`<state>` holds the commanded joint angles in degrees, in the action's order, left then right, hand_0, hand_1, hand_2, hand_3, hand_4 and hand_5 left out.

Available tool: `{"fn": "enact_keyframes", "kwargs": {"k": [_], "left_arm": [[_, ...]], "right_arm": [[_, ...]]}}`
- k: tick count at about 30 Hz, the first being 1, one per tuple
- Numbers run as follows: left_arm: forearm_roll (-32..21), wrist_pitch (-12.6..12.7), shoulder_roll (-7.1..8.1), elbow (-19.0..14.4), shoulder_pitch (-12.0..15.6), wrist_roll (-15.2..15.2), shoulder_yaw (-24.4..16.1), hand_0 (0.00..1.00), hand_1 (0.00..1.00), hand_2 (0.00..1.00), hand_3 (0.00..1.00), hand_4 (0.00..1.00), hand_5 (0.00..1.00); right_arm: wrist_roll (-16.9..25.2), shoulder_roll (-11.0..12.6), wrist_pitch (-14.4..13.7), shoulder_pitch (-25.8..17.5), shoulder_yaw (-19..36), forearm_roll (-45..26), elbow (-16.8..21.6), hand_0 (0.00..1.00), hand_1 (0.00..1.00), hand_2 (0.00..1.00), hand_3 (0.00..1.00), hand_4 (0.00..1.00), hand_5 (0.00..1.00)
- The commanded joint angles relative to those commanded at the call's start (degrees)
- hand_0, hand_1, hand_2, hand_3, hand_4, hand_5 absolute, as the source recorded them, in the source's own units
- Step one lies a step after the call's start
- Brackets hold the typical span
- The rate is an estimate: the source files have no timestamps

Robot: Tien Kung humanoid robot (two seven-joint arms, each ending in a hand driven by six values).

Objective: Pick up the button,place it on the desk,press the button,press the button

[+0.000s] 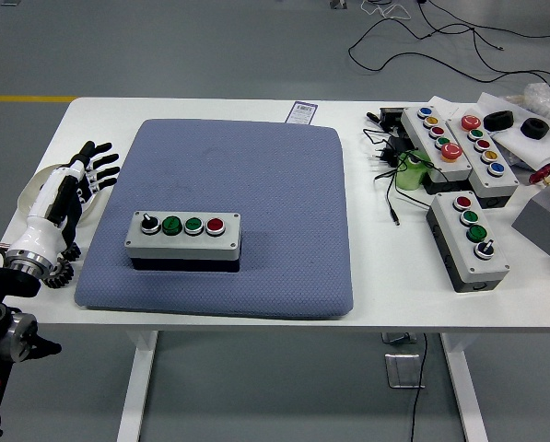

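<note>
Held up over the left edge of the white desk (367, 267), the robot's left hand (72, 189) hovers with its black fingers (99, 161) spread and holding nothing, just beside the left side of a blue-grey mat (256, 166). On the near part of that mat sits the button box (183, 238), grey-topped with a black knob, two green buttons and a red one in a row, well apart from the hand. Three more button boxes (468, 239) and some cables (390, 180) lie on the desk's right side.
</note>
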<state>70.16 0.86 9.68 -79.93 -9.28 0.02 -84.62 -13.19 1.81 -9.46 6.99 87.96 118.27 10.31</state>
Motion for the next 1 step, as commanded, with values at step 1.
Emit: {"fn": "enact_keyframes", "kwargs": {"k": [1], "left_arm": [[0.0,0.0,0.01,0.0,0.0,0.0,0.0,0.779,0.796,0.818,0.825,0.728,0.998]], "right_arm": [[0.0,0.0,0.0,0.0,0.0,0.1,0.0,0.673,0.658,0.674,0.624,0.310,0.173]]}}
